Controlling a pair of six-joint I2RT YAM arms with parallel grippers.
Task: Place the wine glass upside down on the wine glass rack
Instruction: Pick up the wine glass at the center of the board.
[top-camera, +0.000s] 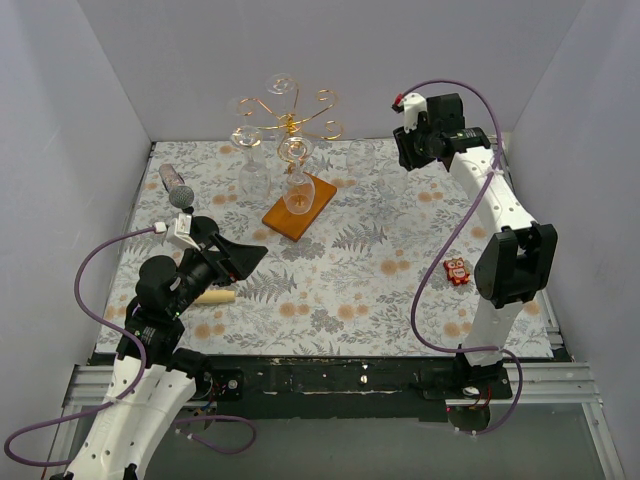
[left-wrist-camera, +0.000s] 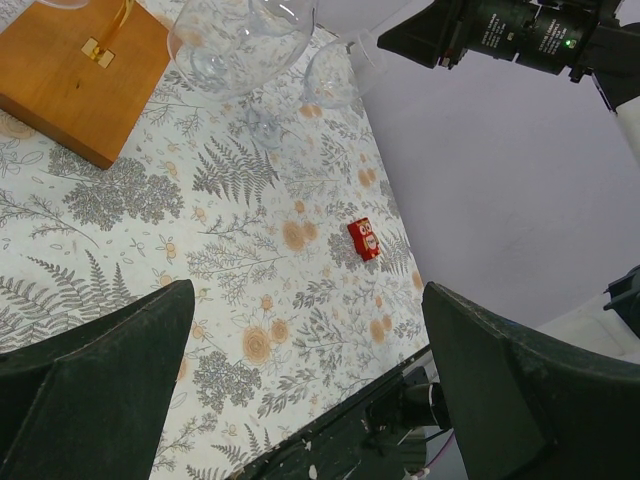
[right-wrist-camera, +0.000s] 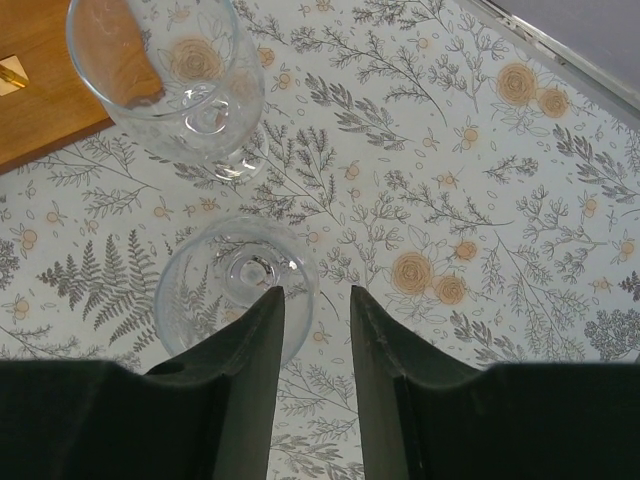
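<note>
The tablecloth (top-camera: 340, 290) is off-white, printed all over with grey ferns and sprigs and peach-orange flower heads. At its twelve o'clock the wine glass rack (top-camera: 290, 122) is copper-gold wire on an orange-brown wooden base (top-camera: 308, 215). The wine glass (right-wrist-camera: 235, 290) is clear and colourless, and the cloth's print shows through it. At four o'clock a small block (top-camera: 457, 270) is red with pale marks. At ten o'clock the microphone (top-camera: 175, 185) is grey with a silvery mesh head. At eight o'clock a short cylinder (top-camera: 213, 296) is pale cream. The left arm (top-camera: 130, 410) and right arm (top-camera: 495, 205) are white with black joints and trail purple cables (top-camera: 85, 290). The left gripper (left-wrist-camera: 308, 290) and right gripper (right-wrist-camera: 315, 292) have black fingers. The walls (top-camera: 70, 130) are pale lilac-white.
</note>
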